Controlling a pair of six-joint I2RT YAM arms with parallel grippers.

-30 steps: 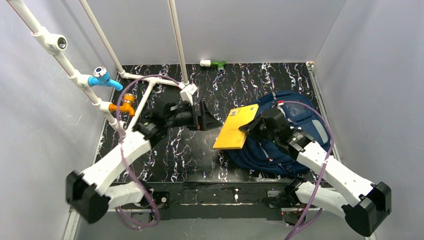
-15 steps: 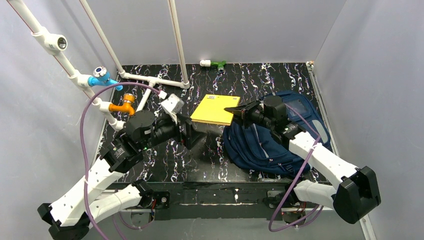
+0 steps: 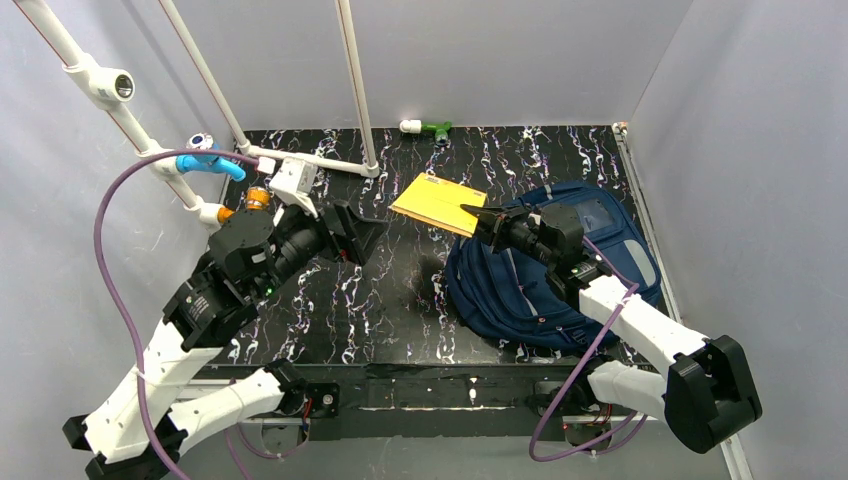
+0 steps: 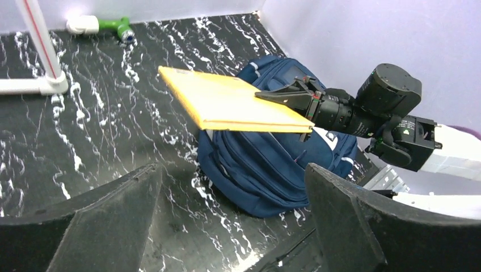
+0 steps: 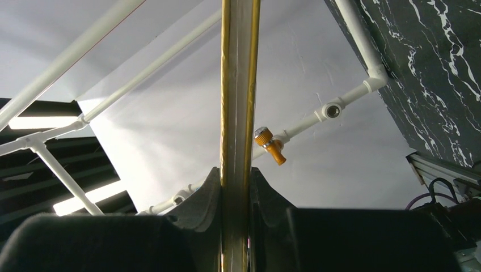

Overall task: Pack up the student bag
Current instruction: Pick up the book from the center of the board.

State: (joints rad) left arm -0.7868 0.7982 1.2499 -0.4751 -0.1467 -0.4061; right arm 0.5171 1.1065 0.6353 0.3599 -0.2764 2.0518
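The right gripper (image 3: 478, 217) is clamped on one edge of a flat yellow book (image 3: 436, 200), its fingers (image 5: 211, 192) pressed against both covers, holding it roughly level in the air over the far left edge of the student bag (image 3: 545, 292). That navy backpack lies flat on the right half of the black marbled table (image 3: 400, 300), under the right arm. The left gripper (image 3: 352, 232) hangs above the table's left half with its jaws spread wide, holding nothing and well apart from the book.

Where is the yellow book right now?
Top view, centre-right: the yellow book is clamped in the right gripper, held off the table at the student bag's far-left edge.
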